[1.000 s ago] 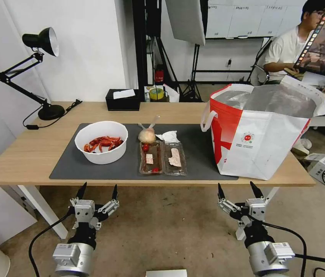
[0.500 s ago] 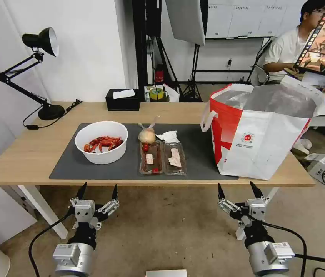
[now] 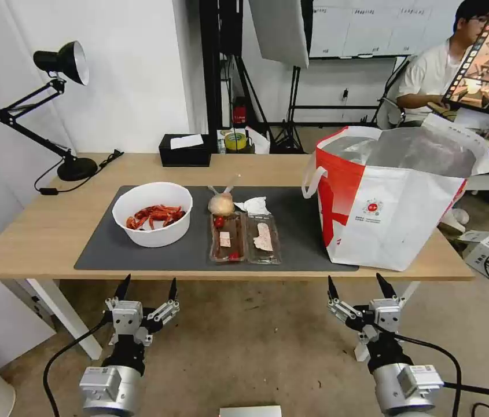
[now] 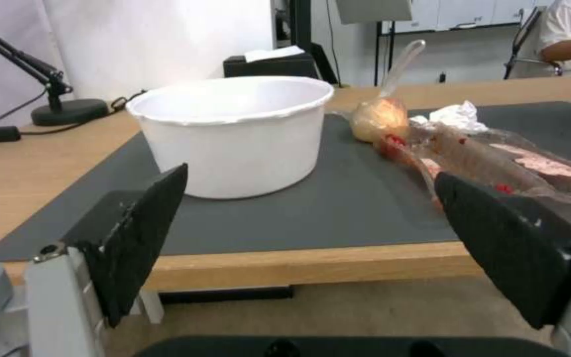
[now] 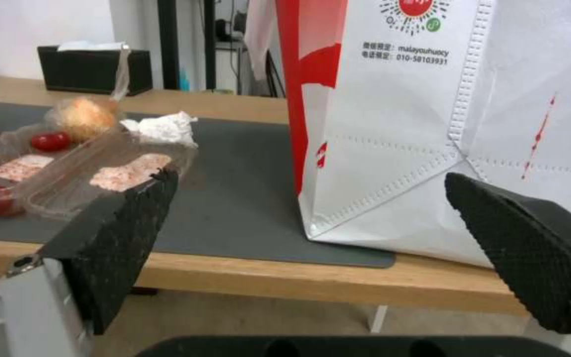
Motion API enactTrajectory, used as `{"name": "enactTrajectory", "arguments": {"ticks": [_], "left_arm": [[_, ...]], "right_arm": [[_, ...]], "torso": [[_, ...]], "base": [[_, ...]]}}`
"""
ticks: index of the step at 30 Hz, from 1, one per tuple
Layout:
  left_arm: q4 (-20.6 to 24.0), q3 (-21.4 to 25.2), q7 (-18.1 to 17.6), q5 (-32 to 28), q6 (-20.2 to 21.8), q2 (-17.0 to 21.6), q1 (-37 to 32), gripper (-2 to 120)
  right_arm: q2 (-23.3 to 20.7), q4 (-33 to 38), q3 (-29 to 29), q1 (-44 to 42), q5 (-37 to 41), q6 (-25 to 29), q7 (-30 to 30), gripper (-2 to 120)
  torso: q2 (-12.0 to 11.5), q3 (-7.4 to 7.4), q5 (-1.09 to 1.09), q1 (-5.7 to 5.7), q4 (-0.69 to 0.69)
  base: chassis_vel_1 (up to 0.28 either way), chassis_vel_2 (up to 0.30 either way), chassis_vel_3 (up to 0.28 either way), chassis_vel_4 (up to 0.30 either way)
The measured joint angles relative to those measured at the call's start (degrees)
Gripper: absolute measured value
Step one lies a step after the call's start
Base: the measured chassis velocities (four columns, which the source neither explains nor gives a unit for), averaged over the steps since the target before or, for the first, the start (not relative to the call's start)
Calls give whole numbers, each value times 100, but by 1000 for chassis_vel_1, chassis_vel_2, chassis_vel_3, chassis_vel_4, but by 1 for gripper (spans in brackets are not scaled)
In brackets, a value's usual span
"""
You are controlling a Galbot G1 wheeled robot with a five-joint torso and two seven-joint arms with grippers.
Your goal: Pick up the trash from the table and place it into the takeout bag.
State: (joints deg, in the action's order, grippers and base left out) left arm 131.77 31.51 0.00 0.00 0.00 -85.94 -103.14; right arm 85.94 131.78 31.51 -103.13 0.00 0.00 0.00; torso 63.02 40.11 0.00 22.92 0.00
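Observation:
On the dark mat of the light-wood table lies the trash: a white bowl of red crayfish shells, a clear hinged tray with scraps, a knotted clear bag with a beige lump, and a crumpled tissue. The white-and-red takeout bag stands open at the table's right end. My left gripper is held open in front of the table's front edge, facing the bowl. My right gripper is open too, in front of the front edge, facing the bag.
A black desk lamp stands at the table's far left corner and a black tissue box at the back edge. A white table leg is left of my left arm. A person sits behind the bag.

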Motion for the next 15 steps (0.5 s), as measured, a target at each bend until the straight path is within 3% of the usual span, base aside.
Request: {"name": "enactTrajectory", "arguments": {"ticks": [7, 13, 14, 15], "left_arm": [[10, 42, -17, -112, 28, 18, 56, 100], [206, 460, -230, -1030, 290, 202, 591, 100], [293, 649, -325, -1448, 411, 286, 830, 100], [293, 649, -325, -1448, 411, 286, 830, 100]], "right_arm": [[-213, -35, -31, 212, 196, -127, 0, 100], [-1049, -218, -178, 1096, 1012, -693, 4, 100], [-1382, -292, -235, 1443, 1335, -917, 9, 100], [-1382, -292, -235, 1443, 1335, -917, 9, 100]], "torso": [[0, 0, -2, -1, -1], [0, 1, 1, 1, 1], [0, 1, 1, 0, 1], [0, 1, 1, 0, 1]], "base": [[0, 0, 0, 0], [0, 0, 0, 0], [0, 0, 0, 0], [0, 0, 0, 0]]}}
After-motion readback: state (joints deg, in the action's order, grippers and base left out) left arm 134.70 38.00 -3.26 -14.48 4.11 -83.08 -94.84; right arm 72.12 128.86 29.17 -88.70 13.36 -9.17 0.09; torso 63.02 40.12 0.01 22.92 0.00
